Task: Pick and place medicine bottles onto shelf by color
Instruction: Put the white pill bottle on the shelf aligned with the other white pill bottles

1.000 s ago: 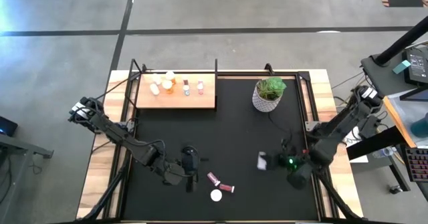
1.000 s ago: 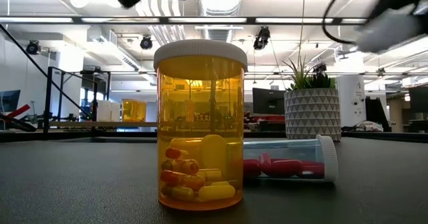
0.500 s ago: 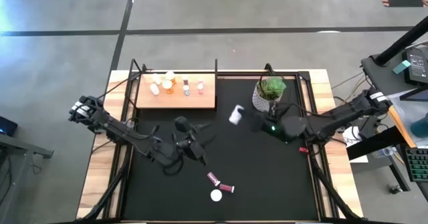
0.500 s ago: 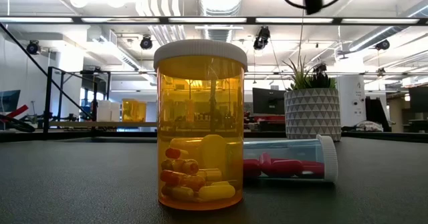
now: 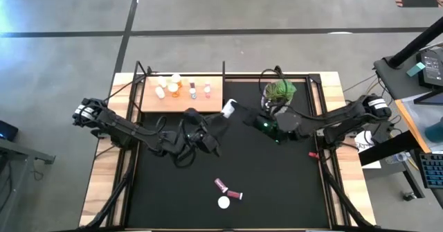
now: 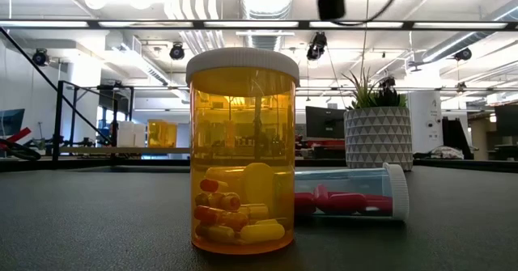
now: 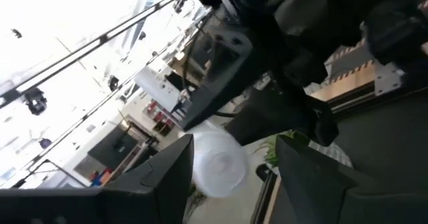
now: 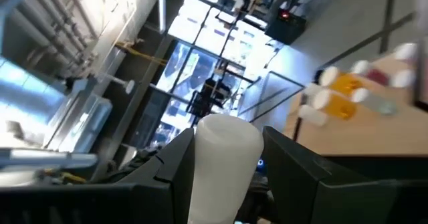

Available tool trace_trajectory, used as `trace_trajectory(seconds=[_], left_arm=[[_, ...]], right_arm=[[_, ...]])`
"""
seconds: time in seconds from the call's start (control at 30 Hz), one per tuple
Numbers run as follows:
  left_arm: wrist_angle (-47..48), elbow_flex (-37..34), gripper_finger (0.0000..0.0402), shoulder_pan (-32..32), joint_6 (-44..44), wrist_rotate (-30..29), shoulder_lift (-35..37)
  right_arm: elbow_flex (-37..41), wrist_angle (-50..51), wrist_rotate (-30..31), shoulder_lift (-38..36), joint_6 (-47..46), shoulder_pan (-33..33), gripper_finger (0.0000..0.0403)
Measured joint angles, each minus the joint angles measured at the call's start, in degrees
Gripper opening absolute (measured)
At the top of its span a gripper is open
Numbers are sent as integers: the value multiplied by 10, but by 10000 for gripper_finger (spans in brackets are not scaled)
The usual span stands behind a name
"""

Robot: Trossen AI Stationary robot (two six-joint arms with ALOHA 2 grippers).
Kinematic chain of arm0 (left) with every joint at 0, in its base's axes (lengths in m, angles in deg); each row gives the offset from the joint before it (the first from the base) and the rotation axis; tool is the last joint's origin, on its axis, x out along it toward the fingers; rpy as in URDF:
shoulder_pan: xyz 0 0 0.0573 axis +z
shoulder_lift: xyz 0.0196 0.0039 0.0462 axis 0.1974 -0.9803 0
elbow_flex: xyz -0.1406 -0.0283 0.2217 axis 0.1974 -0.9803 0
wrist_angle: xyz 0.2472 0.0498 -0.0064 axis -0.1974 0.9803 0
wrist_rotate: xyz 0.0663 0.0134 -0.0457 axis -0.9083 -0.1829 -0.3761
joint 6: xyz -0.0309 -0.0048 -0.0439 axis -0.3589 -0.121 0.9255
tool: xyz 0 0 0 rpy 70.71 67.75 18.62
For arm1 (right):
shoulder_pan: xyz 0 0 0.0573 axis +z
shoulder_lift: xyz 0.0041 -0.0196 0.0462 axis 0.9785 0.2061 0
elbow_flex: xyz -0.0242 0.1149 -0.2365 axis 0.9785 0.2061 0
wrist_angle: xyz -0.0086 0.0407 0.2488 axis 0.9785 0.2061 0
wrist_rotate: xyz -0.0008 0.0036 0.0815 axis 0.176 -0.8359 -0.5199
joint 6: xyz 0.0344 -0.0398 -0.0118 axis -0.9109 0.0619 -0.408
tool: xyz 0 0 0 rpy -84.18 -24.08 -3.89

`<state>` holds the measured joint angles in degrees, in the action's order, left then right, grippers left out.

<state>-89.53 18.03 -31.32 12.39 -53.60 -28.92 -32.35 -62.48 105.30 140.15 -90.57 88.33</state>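
while one white bottle is held, about eight bottles occupy the shelf.

the bottles on the shelf are too small in the high view to tell colours surely. in the low view the arm at twelve o'clock is cut off by the edge. the white bottle between the right gripper's fingers is cut off below, its base hidden.
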Motion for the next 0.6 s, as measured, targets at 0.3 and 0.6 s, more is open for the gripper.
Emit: trace_trajectory(seconds=[0.3, 0.6], left_arm=[[-5, 1, 195, 10, -4, -79, 2], [-2, 1, 165, 16, -1, -99, 5]], right_arm=[[-128, 166, -19, 27, 69, -6, 144], [-175, 215, -8, 28, 102, -5, 145]])
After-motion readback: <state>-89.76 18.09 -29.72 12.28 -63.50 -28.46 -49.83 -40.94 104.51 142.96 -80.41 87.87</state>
